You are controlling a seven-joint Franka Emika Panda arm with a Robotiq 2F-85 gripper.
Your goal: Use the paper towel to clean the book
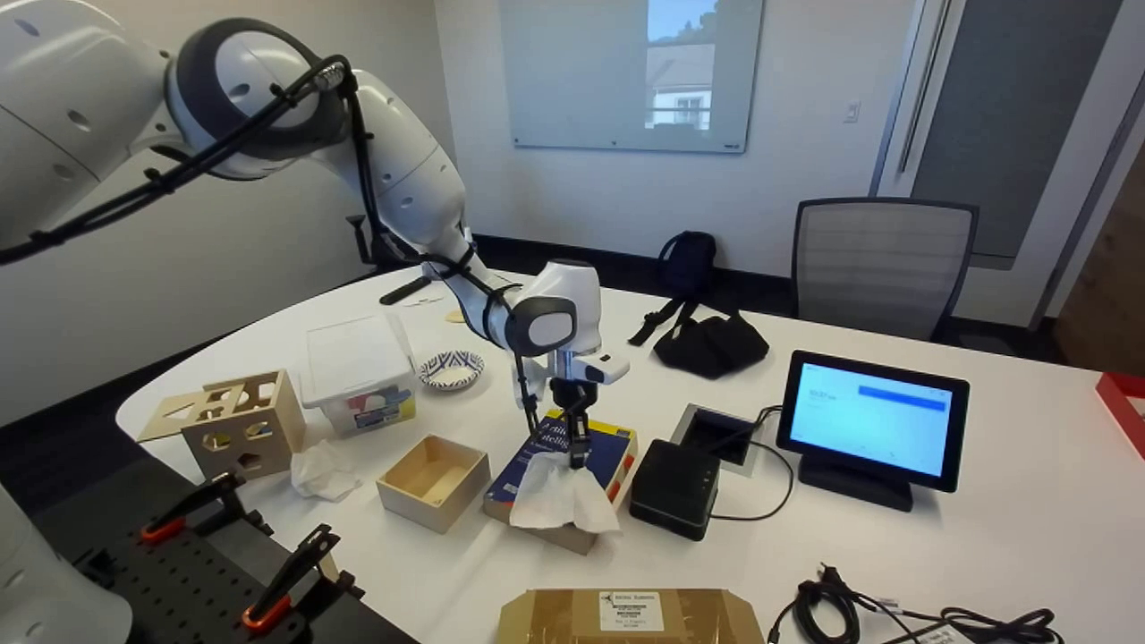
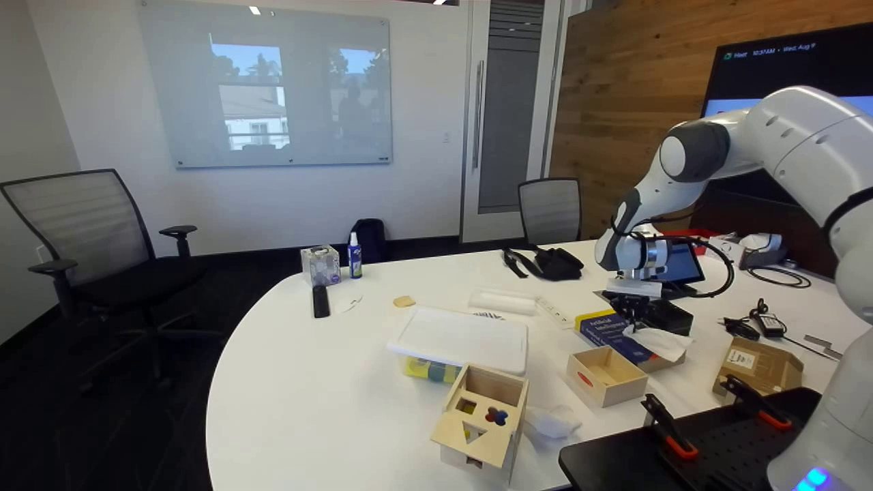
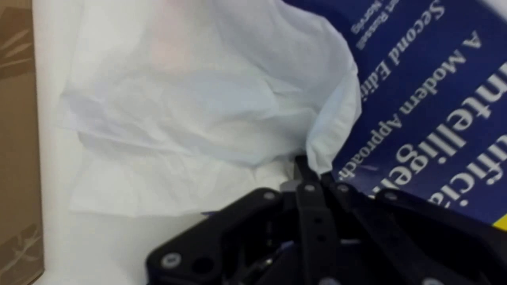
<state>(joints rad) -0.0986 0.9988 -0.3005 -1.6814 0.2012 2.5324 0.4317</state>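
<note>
The book (image 1: 611,450) lies flat on the white table, dark blue with a yellow band at one end. It also shows in an exterior view (image 2: 603,332) and fills the right of the wrist view (image 3: 420,91). My gripper (image 3: 317,168) is shut on a corner of the white, crumpled paper towel (image 3: 190,111), low over the book's cover. In an exterior view the paper towel (image 1: 564,496) drapes over one end of the book and hangs past its edge. The wrist view shows the gripper's pinched fold, but the towel partly hides the fingertips.
A small open wooden box (image 1: 416,505) stands beside the book, a flat black device (image 1: 675,487) on its other side. A cardboard box (image 1: 555,617) lies nearby. Another crumpled white paper (image 1: 324,470) is by the wooden shape sorter (image 1: 241,456). A tablet screen (image 1: 872,416) stands farther off.
</note>
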